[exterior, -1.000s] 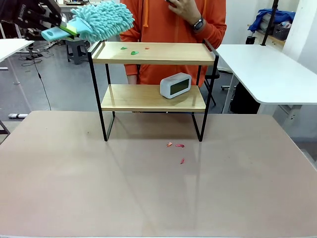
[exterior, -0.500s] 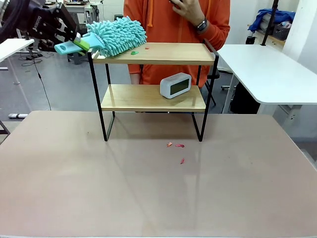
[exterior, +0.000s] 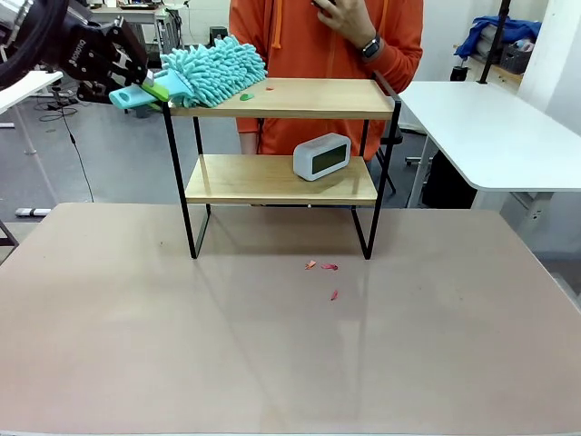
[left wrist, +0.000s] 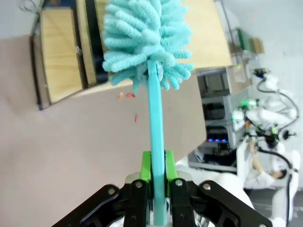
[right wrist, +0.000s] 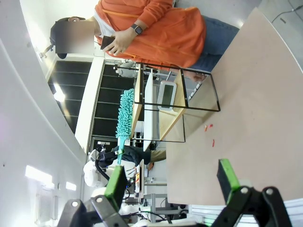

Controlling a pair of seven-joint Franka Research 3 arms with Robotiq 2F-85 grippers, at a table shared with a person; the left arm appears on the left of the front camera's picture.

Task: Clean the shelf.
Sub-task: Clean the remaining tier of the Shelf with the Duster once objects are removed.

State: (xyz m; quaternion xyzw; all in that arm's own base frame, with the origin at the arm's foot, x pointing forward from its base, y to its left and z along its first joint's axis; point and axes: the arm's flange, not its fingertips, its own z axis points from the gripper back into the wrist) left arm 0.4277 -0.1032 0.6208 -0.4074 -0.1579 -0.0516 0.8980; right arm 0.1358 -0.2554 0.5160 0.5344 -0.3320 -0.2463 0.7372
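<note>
The shelf [exterior: 309, 98] stands at the far side of the table, with two wooden boards in a black frame. My left gripper [exterior: 132, 88] is beside its top left corner, shut on the handle [left wrist: 156, 156] of a turquoise fluffy duster [exterior: 214, 68]. The duster head lies on the left end of the top board. Just right of the head, a green scrap [exterior: 245, 96] and a red scrap [exterior: 270, 88] lie on that board. My right gripper [right wrist: 171, 179] is open and holds nothing, far back from the shelf [right wrist: 156, 109].
A white alarm clock [exterior: 321, 155] sits on the lower board at its right. Small red scraps [exterior: 322, 266] lie on the table in front of the shelf. A person in an orange hoodie [exterior: 318, 45] stands right behind it. White tables [exterior: 490, 127] flank the scene.
My left gripper has moved right and down, bringing the duster head from above the shelf's left end onto its top board.
</note>
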